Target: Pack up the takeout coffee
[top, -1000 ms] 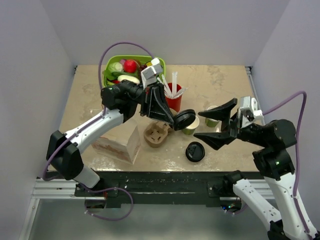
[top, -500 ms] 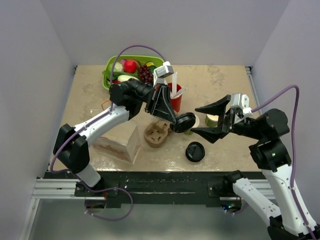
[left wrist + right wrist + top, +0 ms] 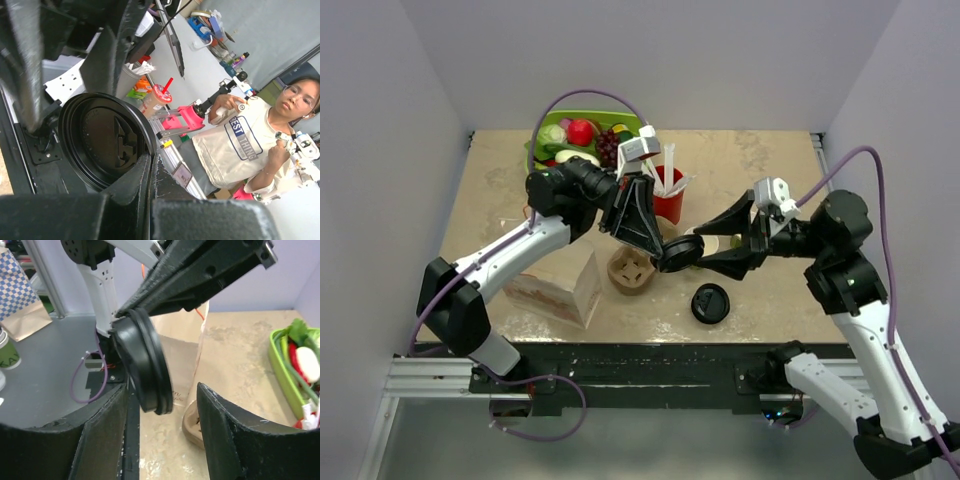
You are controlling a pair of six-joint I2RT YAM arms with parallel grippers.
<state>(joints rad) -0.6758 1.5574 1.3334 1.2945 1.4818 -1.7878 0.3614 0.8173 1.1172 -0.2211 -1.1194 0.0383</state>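
My left gripper (image 3: 666,254) is shut on the rim of a round black lid (image 3: 678,254) and holds it on edge above the table. In the left wrist view the lid (image 3: 102,140) fills the left side, pinched at its rim by the gripper (image 3: 150,161). My right gripper (image 3: 699,250) is open, its jaws on either side of that lid (image 3: 142,365) without touching it. A green cup (image 3: 711,241) stands just behind the lid, mostly hidden; only its pale rim shows. A second black lid (image 3: 710,302) lies flat on the table.
A brown cardboard cup carrier (image 3: 631,270) sits below the left gripper and shows in the right wrist view (image 3: 192,422). A red cup with white sticks (image 3: 668,197), a green basket of produce (image 3: 542,128) and a paper bag standing upright (image 3: 560,290) are nearby.
My right gripper has swung left, still open, until its jaws straddle the held lid. My left gripper has kept the lid and shifted it slightly down and left.
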